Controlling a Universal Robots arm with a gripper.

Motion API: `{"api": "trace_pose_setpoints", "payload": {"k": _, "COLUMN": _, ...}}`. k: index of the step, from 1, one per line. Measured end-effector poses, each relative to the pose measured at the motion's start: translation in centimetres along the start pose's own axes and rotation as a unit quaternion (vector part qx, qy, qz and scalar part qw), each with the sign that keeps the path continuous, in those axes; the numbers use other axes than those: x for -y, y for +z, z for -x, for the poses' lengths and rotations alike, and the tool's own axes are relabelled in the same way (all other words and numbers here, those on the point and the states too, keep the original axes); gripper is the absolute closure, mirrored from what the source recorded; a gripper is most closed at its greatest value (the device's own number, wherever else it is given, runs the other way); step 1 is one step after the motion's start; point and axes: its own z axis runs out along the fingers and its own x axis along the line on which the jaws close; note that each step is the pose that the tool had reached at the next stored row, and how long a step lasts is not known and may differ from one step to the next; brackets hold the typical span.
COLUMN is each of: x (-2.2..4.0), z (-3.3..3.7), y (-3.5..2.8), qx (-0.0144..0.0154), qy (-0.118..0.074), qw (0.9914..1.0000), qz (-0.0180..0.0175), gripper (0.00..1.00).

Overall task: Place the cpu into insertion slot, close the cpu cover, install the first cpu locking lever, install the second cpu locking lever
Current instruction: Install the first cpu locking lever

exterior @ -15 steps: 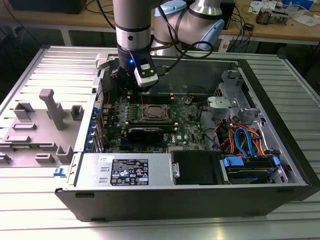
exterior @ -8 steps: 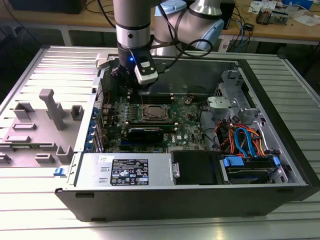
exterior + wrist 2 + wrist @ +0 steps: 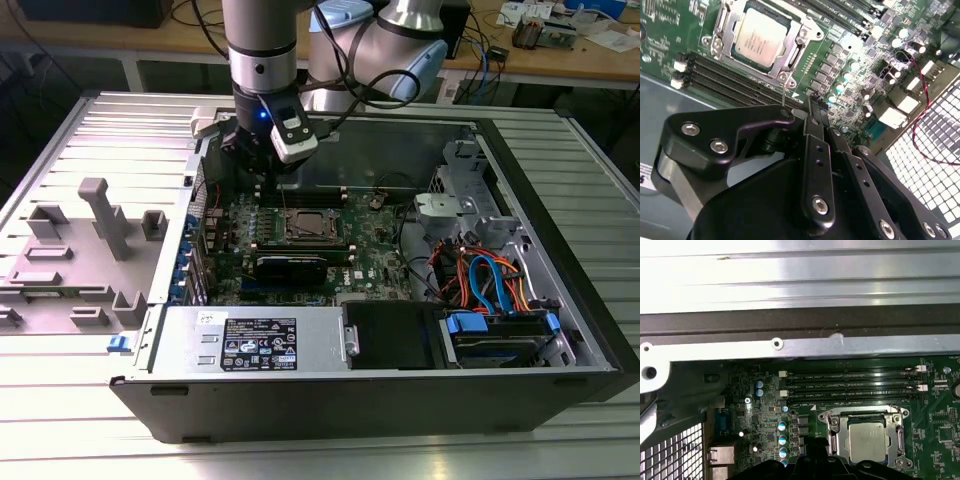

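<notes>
Gripper (image 3: 816, 101) fingers pinched together empty, near memory slots (image 3: 727, 80), beside cpu (image 3: 760, 37) under cpu cover (image 3: 796, 50)

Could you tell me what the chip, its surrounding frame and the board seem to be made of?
Chip: dull grey metal top, matte. Frame: probably bare stamped steel, shiny with bright edges. Board: green coated laminate, likely fibreglass, slightly glossy.
</notes>
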Motion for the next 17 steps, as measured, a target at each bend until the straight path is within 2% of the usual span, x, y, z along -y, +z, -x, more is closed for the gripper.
{"api": "trace_pose_setpoints", "payload": {"k": 10, "x": -0.10, "z": -0.02, "y": 0.03, "qx": 0.0000, "qy": -0.001, "qw": 1.00000, "qz": 0.0001, "gripper": 0.89}}
{"api": "trace_pose_setpoints", "payload": {"k": 17, "x": -0.60, "z": -0.03, "y": 0.08, "qx": 0.0000, "qy": -0.001, "qw": 1.00000, "qz": 0.0001, "gripper": 0.89}}
